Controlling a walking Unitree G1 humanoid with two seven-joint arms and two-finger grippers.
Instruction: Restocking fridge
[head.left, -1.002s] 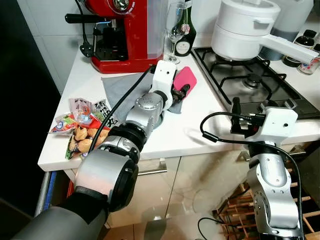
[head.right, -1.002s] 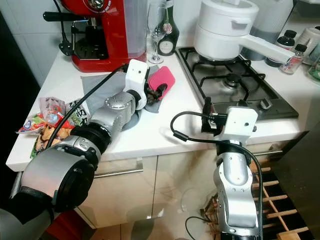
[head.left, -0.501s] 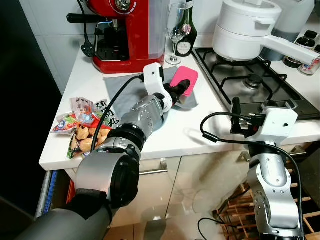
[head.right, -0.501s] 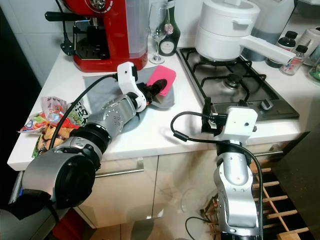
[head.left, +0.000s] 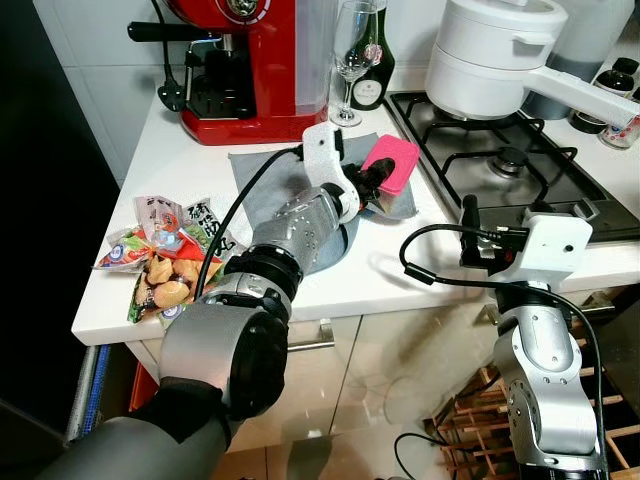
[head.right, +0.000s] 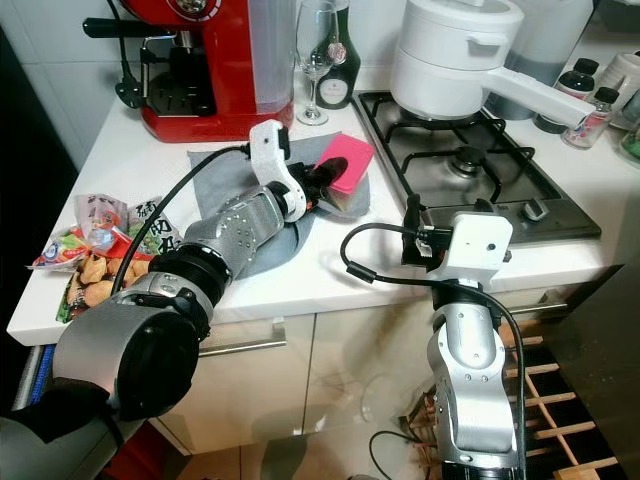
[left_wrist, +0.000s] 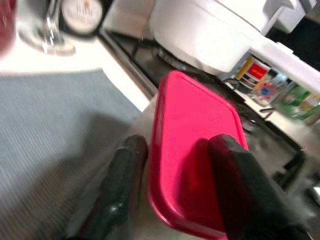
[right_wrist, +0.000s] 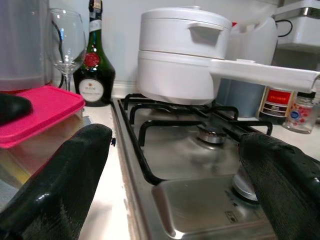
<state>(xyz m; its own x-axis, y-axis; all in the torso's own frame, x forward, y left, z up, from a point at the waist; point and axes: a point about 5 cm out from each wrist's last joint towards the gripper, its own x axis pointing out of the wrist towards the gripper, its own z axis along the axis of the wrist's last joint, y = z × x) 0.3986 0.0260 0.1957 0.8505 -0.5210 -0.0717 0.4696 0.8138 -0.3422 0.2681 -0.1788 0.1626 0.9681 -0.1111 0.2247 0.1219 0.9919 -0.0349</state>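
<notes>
A clear food container with a pink lid (head.left: 392, 163) rests on a grey cloth (head.left: 270, 175) on the white counter, next to the gas hob (head.left: 500, 160). My left gripper (head.left: 372, 183) is shut on its near edge. In the left wrist view one finger (left_wrist: 235, 175) lies over the pink lid (left_wrist: 195, 120) and the other finger (left_wrist: 125, 185) presses against the side. My right gripper (head.left: 468, 215) hovers open at the counter's front edge by the hob, with nothing between its fingers (right_wrist: 65, 175).
A red coffee machine (head.left: 250, 60), a wine glass (head.left: 352, 55) and a dark bottle (head.left: 375, 80) stand at the back. A white pot (head.left: 495, 60) sits on the hob. Snack packets (head.left: 165, 255) lie at the counter's left end. Small jars (head.left: 615, 80) stand far right.
My left gripper has turned and slid the pink-lidded container to the right, toward the hob, and the grey cloth has shifted right with it. The right arm has stayed still.
</notes>
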